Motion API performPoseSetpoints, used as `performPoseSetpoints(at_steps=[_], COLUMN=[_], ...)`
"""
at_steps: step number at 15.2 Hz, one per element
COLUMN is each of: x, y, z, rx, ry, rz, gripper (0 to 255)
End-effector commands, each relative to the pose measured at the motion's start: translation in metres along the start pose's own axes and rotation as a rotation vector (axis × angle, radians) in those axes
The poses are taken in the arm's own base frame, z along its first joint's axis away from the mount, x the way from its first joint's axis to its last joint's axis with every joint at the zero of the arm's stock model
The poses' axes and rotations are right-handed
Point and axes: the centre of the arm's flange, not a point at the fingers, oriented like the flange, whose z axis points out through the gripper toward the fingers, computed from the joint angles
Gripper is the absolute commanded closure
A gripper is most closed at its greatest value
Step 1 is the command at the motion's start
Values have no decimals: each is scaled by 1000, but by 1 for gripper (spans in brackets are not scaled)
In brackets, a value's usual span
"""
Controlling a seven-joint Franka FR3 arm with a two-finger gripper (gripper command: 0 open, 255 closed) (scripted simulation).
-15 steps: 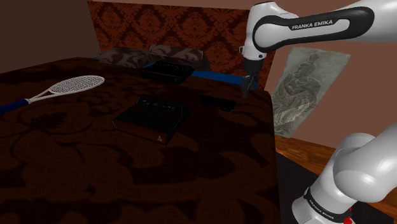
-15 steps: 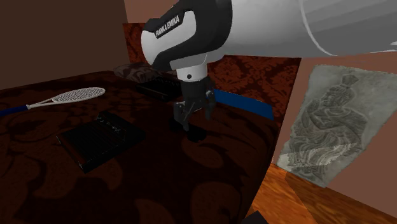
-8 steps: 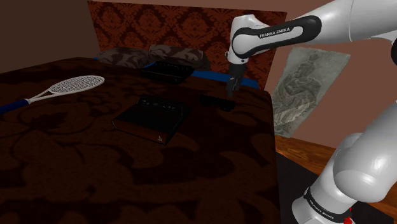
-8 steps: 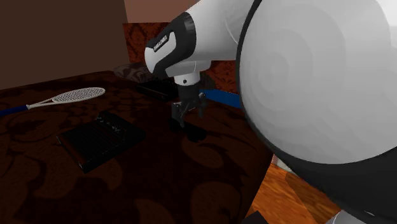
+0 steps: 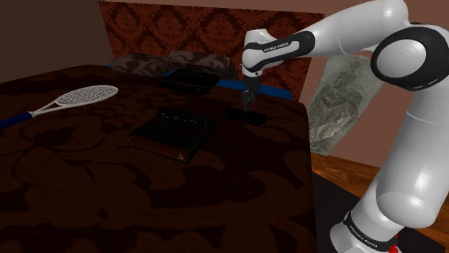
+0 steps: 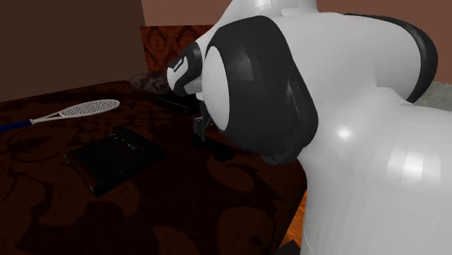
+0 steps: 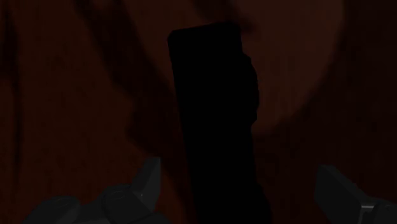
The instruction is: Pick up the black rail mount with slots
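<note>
One wide bed (image 5: 108,194) under a dark brown patterned cover carries everything you see. Your white arm (image 5: 345,36) reaches over its side toward the headboard end. Near the middle lies a flat black box (image 5: 173,133), and well off toward the shoulder view's left lies a white racket (image 5: 79,95). Your target, the small black rail mount (image 5: 253,117), lies on the cover near the bed's edge, just beyond the box. The claw (image 5: 248,100) hangs right over it, spread wide. From the wrist you see the mount (image 7: 213,114) running between the fingers (image 7: 147,184), closer to one, with neither gripping it.
</note>
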Motion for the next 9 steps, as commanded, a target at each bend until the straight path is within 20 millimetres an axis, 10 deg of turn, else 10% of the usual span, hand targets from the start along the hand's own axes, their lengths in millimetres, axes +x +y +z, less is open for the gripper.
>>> performPoseSetpoints(at_steps=[1,9], x=[23,25], y=[6,4], z=[12,52], rx=[2,2], ry=[5,5], rz=[-12,-12], gripper=[0,0])
